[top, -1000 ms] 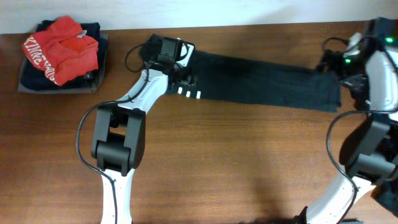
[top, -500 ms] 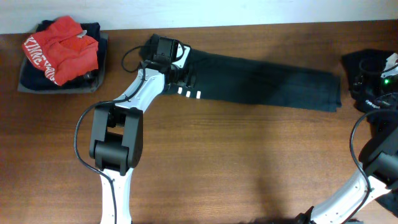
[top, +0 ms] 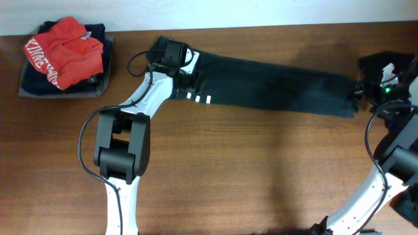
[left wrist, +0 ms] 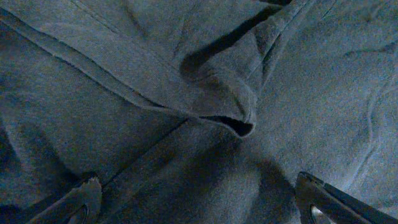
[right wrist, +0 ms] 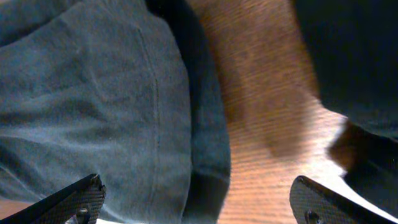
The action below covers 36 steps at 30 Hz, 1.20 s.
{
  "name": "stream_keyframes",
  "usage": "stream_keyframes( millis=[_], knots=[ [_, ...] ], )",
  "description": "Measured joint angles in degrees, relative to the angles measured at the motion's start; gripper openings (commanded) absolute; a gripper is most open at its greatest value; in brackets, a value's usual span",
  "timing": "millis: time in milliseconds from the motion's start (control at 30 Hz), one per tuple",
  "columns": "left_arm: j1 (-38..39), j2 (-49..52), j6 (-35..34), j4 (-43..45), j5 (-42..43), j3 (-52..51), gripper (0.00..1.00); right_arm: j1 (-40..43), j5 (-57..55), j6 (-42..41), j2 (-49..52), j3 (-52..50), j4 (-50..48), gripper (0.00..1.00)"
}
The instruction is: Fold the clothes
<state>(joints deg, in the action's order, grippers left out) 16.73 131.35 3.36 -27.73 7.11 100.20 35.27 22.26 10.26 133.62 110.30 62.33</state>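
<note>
Far left: a shallow dark grey tray point(top: 23, 93) held a stack of folded clothes, a red garment with white lettering point(top: 64, 51) on top of dark navy pieces point(top: 95, 31); these were judged finished. Next right, the left gripper point(left wrist: 199, 198) hung low over the left end of the long dark teal-grey T-shirt point(top: 281, 88), fingers spread wide with nothing clamped between them. Its wrist view showed a puckered seam fold right beneath it; whether the fingertips touched the fabric could not be told. The T-shirt lay as a narrow band across the far side of the brown wooden table point(top: 248, 170), so the lengthwise folds looked done, with the crosswise folds and transfer to the stack still to do. Three short white marks point(top: 199, 98) sat at its near edge by the left arm; print or hardware, not determinable. At the band's right end the right gripper point(right wrist: 196, 198) hovered above the hem and a strip of bare wood, fingers likewise wide apart and empty. Far right: a second crumpled dark garment point(top: 375, 64) lay near the table edge, just beside the band's end but apart from it, judged unfolded and still waiting.
</note>
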Motion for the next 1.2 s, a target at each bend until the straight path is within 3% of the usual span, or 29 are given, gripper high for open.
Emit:
stream_keyframes(
  millis=[667, 733, 767, 800, 867, 900, 1000, 1067, 1200],
  knots=[
    [0.0, 0.0, 0.0, -0.2, 0.0, 0.0, 0.99, -3.6, 4.7, 0.9, 3.3, 1.5, -3.2, 0.96],
    [0.0, 0.0, 0.0, -0.2, 0.0, 0.0, 0.99, -4.5, 5.1, 0.9, 3.6, 1.8, -3.8, 0.87],
    [0.0, 0.0, 0.0, -0.2, 0.0, 0.0, 0.99, -4.8, 5.1, 1.0, 3.7, 1.9, -3.9, 0.79],
    [0.0, 0.0, 0.0, -0.2, 0.0, 0.0, 0.99, -5.1, 5.2, 0.9, 3.9, 1.9, -4.1, 0.57],
    [0.0, 0.0, 0.0, -0.2, 0.0, 0.0, 0.99, -5.9, 5.6, 1.2, 4.3, 2.0, -4.3, 0.45],
    [0.0, 0.0, 0.0, -0.3, 0.0, 0.0, 0.99, -6.0, 5.7, 1.1, 4.7, 2.0, -4.3, 0.33],
    [0.0, 0.0, 0.0, -0.3, 0.0, 0.0, 0.99, -6.1, 4.9, -1.6, 5.3, 2.0, -4.6, 0.11],
    [0.0, 0.0, 0.0, -0.4, 0.0, 0.0, 0.99, -6.1, 4.8, -2.4, 5.6, 2.0, -4.4, 0.04],
    [0.0, 0.0, 0.0, -1.1, 0.0, 0.0, 0.99, -5.8, 3.5, -3.9, 5.6, 2.7, -2.3, 0.04]
  ],
)
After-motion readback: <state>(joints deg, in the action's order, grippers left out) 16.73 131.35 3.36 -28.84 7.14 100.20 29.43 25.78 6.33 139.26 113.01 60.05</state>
